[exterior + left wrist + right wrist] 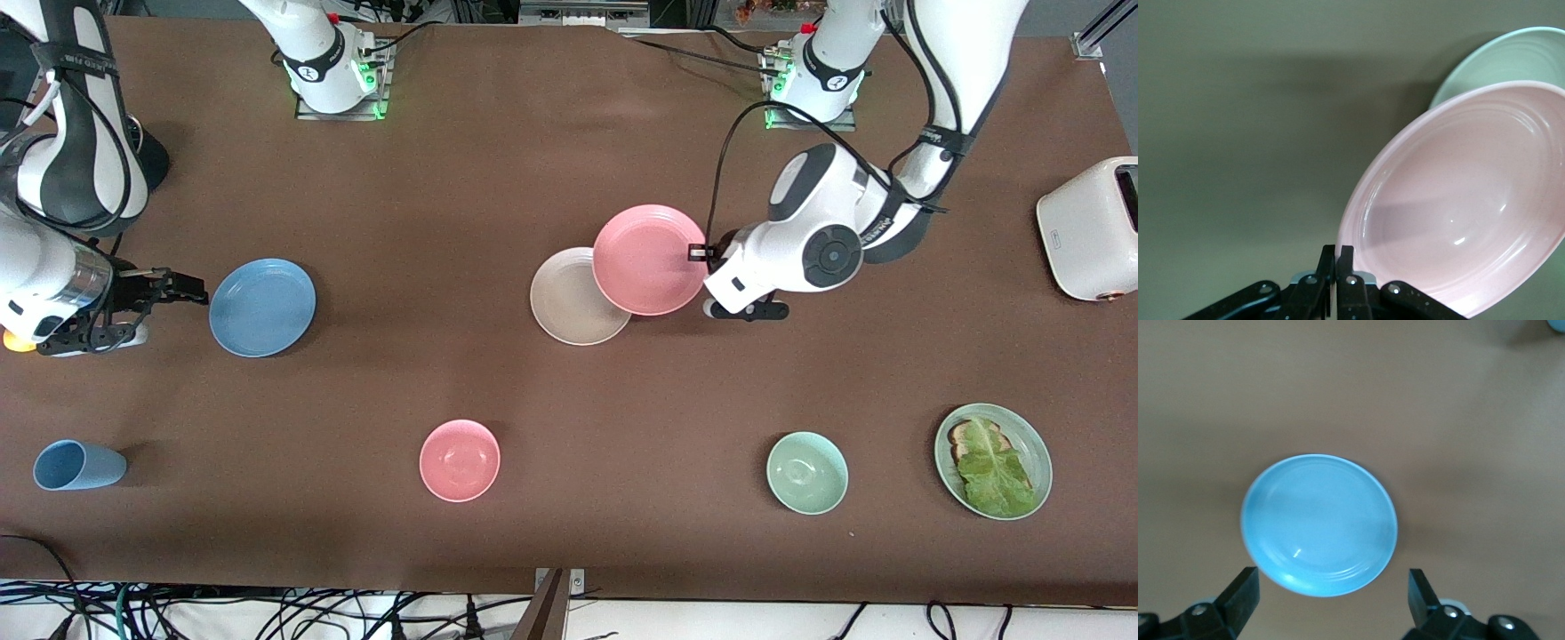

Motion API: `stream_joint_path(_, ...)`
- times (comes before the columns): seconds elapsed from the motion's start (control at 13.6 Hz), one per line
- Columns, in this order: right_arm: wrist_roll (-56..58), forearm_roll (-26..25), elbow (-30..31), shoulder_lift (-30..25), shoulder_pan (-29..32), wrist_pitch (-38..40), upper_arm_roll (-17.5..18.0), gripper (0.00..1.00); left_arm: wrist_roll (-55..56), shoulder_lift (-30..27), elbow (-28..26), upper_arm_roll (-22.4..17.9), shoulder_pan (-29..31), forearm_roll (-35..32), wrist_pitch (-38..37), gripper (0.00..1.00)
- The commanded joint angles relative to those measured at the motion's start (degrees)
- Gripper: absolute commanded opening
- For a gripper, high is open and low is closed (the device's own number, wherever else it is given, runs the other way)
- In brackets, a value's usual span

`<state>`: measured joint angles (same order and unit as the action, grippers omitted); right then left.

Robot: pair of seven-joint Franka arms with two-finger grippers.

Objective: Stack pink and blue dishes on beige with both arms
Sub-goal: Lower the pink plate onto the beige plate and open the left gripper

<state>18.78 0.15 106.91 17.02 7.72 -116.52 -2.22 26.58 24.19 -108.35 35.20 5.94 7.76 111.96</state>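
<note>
The bench (498,178) carried the three plates, and the step in hand looked like the first stacking: the pink plate (649,260) was being brought over the beige plate (569,302). In the front view, at centre frame, the pink plate was held up by its rim and overlapped only one edge of the beige one, which lay flat on the bench. The left gripper (698,253), right of centre, was clenched on that rim. The next move, as I judged it, called for carrying the pink plate further over the beige one until the two were concentric, lowering it level, then letting go.

The blue plate (262,307) lay on the bench at mid-left of the frame, untouched. The right gripper (182,292) hovered just beside it at the frame's left edge, jaws released. Its turn would call for closing on the blue rim.

The left wrist view showed what the front view did not: the jaws pinched tight on the pink plate's (1458,207) lip at lower centre, the plate tilted, and the beige plate (1511,57) peeping from beneath at upper right. The right wrist view showed the blue plate (1319,523) whole at centre, framed between the two wide-spread fingers (1238,593), neither touching it
</note>
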Motion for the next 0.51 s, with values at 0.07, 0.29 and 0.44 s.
stream_joint_path(0.07, 1.87, -0.51, 5.93, 1.08, 2.65, -8.1, 0.46, 0.96, 4.34, 1.9, -1.51, -0.39, -4.08, 0.94, 6.59, 0.0)
stream_joint_path(0.29, 2.05, -0.59, 10.41, 1.18, 4.05, -12.06, 0.11, 0.91, 7.68, 5.06, -1.43, -0.57, -7.33, 0.59, 11.25, 0.0)
stream_joint_path(0.44, 2.22, -0.51, 13.14, 1.18, 4.58, -14.51, -0.15, 0.86, 9.36, 7.79, -1.16, -0.66, -7.96, 0.5, 15.2, 0.0)
